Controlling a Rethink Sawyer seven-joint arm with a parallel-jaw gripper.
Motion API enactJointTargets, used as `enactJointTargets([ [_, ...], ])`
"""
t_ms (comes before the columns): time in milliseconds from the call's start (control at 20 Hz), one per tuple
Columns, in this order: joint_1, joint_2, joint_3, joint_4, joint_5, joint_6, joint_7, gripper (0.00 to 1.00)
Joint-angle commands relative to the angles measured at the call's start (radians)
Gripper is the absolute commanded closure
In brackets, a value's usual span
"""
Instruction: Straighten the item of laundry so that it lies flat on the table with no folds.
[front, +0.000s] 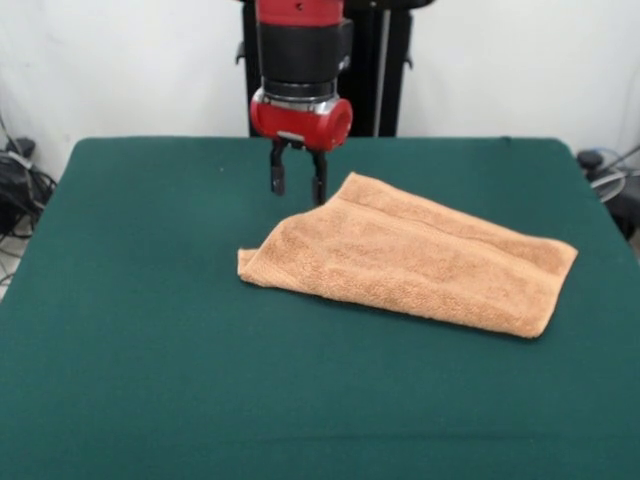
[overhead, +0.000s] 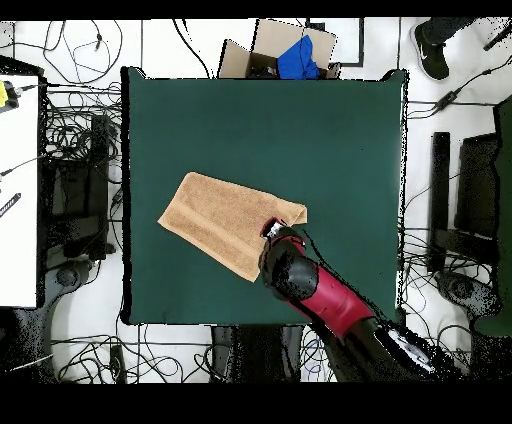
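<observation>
The item of laundry (front: 410, 255), an orange-tan terry towel, lies on the green table (front: 150, 350), right of centre in the front view. It looks doubled over, with a rounded fold along its near-left edge and a hem band across the top layer. My gripper (front: 298, 178) hangs just behind the towel's far-left corner, open, with bare table showing between its two black fingers (front: 278, 176). In the overhead view the towel (overhead: 225, 222) lies slanted on the table (overhead: 300, 130), and the red arm (overhead: 315, 290) covers part of its right edge.
Beyond the table's far edge in the overhead view sits a cardboard box (overhead: 285, 50) with something blue in it. Cables and dark equipment (overhead: 75, 190) crowd the floor on both sides.
</observation>
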Motion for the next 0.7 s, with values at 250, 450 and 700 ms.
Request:
enactJointTargets([
  [250,-0.041,-0.026,0.132,0.062,0.023,0.033,0.316,0.0],
  [450,-0.053,-0.024,0.149,0.069,0.02,0.029,0.317,0.0],
  [700,-0.046,0.016,0.134,0.05,0.011,-0.008,0.304,0.0],
])
